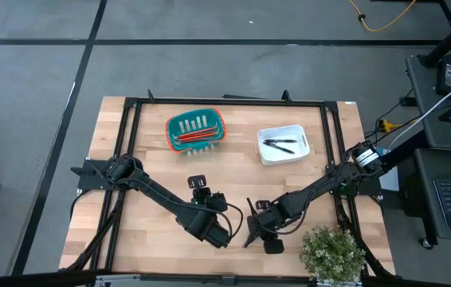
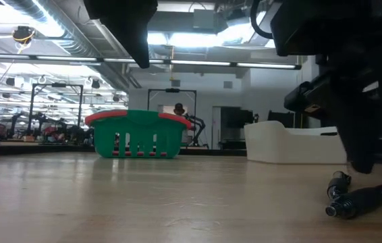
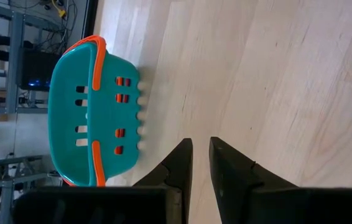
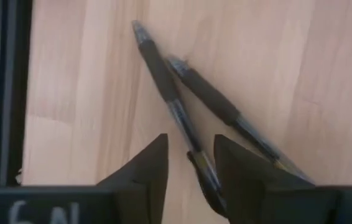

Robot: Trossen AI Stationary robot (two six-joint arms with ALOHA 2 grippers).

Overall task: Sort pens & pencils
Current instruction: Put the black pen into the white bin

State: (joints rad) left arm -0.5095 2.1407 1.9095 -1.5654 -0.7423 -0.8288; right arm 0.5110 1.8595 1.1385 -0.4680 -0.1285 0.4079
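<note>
Two black pens lie side by side in a narrow V on the wooden table near its near edge. In the right wrist view one pen (image 4: 160, 68) runs back between my right gripper's (image 4: 191, 155) open fingers, and the other pen (image 4: 216, 102) lies beside it. The low view shows the same pens (image 2: 353, 199) under the gripper. More pens (image 1: 281, 145) lie in the white tray (image 1: 264, 153). Red-orange pencils (image 1: 197, 137) lie in the teal basket (image 1: 196, 121). My left gripper (image 3: 201, 152) hovers next to the right one, its fingers a narrow gap apart and empty, facing the basket (image 3: 79, 112).
A small potted plant (image 1: 333, 251) stands at the table's near right corner, close to my right arm. A black frame rail (image 1: 225, 102) runs around the table. Bare wood lies between the grippers and the two containers at the far side.
</note>
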